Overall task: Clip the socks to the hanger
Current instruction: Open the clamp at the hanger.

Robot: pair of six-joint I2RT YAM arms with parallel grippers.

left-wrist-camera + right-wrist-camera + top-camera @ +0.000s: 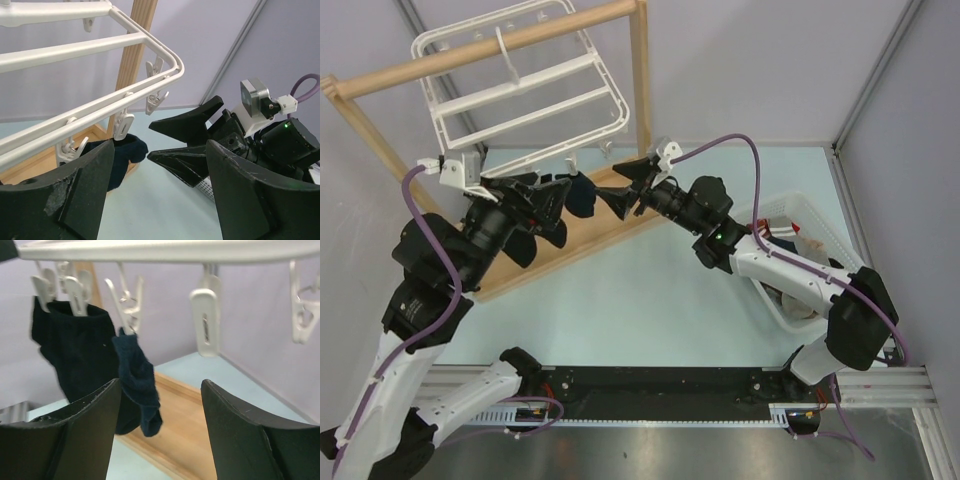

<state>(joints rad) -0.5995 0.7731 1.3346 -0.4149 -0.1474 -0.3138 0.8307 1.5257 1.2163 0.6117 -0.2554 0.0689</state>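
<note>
The white hanger (520, 90) hangs by its hook from the wooden frame. In the right wrist view a black sock (75, 350) and a dark navy sock (137, 380) each hang from a clip under the hanger's bar (165, 250). The navy sock also shows in the top view (582, 195) and in the left wrist view (122, 160). My left gripper (552, 205) is open and empty just left of the socks, below the hanger's near corner (170, 67). My right gripper (620, 188) is open and empty just right of the navy sock, facing it.
The tall wooden frame stand (640, 90) carries the hanger, and its base board (570, 250) lies on the table under the socks. A white plastic basket (810, 225) with reddish-brown and white garments stands at the right. Several empty clips (205, 322) dangle from the hanger.
</note>
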